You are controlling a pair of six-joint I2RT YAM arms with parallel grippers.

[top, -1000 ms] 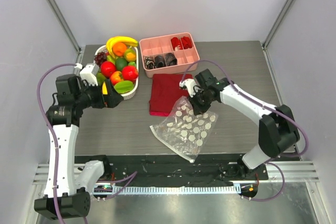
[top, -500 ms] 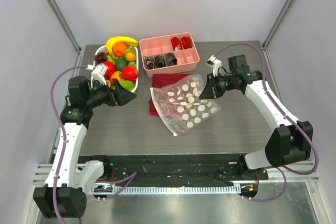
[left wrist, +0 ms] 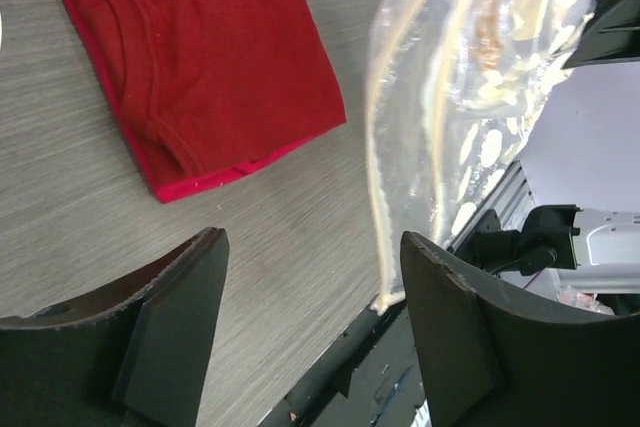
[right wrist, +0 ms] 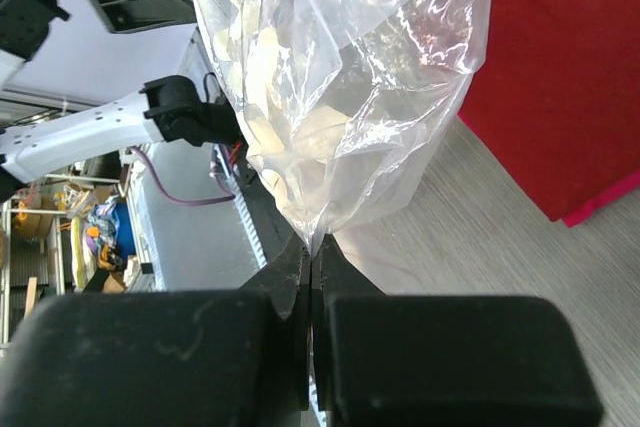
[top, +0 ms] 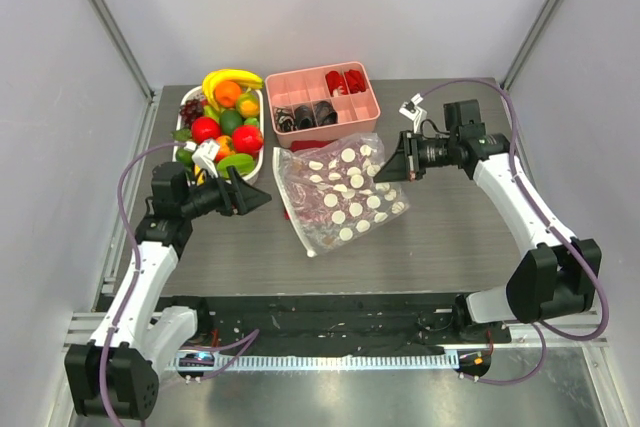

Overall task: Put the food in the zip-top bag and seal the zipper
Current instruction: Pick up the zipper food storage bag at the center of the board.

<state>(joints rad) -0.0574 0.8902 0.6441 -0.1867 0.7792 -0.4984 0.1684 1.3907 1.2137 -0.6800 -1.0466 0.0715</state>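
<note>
The toy fruits [top: 222,119] lie heaped in a white basket [top: 257,159] at the back left. The dotted zip-top bag [top: 338,197] hangs lifted and slanted over the table's middle, empty as far as I can see. My right gripper [top: 392,167] is shut on its right corner, and the pinch shows in the right wrist view [right wrist: 313,247]. My left gripper [top: 262,198] is open and empty, just left of the bag. In the left wrist view the bag [left wrist: 480,67] hangs ahead of the open fingers [left wrist: 455,337], its pale zipper strip [left wrist: 378,157] running down the near edge.
A pink divided tray [top: 372,107] with dark and red pieces stands at the back centre. The dark red cloth [left wrist: 200,57] lies flat under and behind the bag, also in the right wrist view [right wrist: 560,77]. The table's black front rail [top: 330,317] runs close below.
My right gripper has lifted the bag off the table almost straight up, over the red cloth. My left arm has swung from beside the basket toward the bag's left edge.
</note>
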